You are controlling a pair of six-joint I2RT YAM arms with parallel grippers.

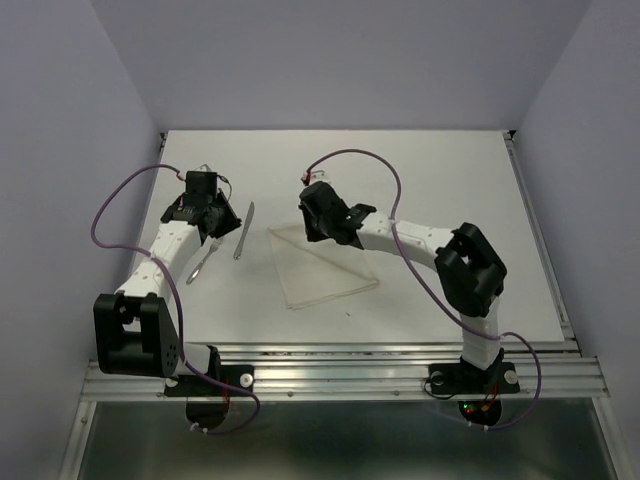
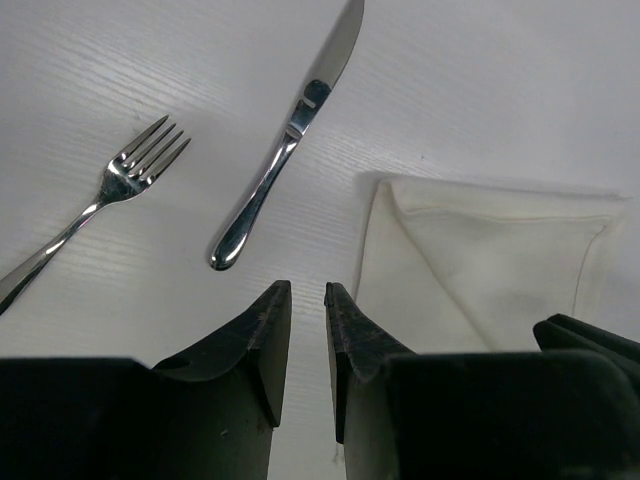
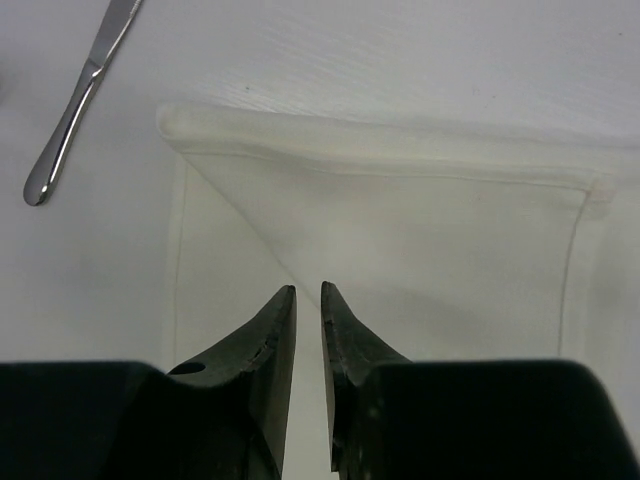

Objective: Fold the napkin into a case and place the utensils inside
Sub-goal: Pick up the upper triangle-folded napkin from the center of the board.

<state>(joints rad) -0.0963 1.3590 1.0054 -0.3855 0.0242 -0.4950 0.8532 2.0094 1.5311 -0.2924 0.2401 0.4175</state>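
The white napkin [image 1: 322,268] lies flat at mid-table with a layer folded diagonally across it; it also shows in the left wrist view [image 2: 490,260] and the right wrist view [image 3: 400,230]. A silver knife [image 1: 243,230] [image 2: 285,150] [image 3: 75,110] lies left of it, and a fork [image 1: 203,262] [image 2: 120,185] further left. My left gripper [image 1: 215,225] [image 2: 308,290] hovers over the bare table near the knife's handle, jaws nearly together and empty. My right gripper [image 1: 318,228] [image 3: 308,290] hovers over the napkin's far left part, jaws nearly together, holding nothing. No finished case shows.
The white table [image 1: 450,180] is walled by pale panels at the back and both sides. A metal rail [image 1: 340,375] with the arm bases runs along the near edge. The right arm's elbow [image 1: 470,265] rises right of the napkin.
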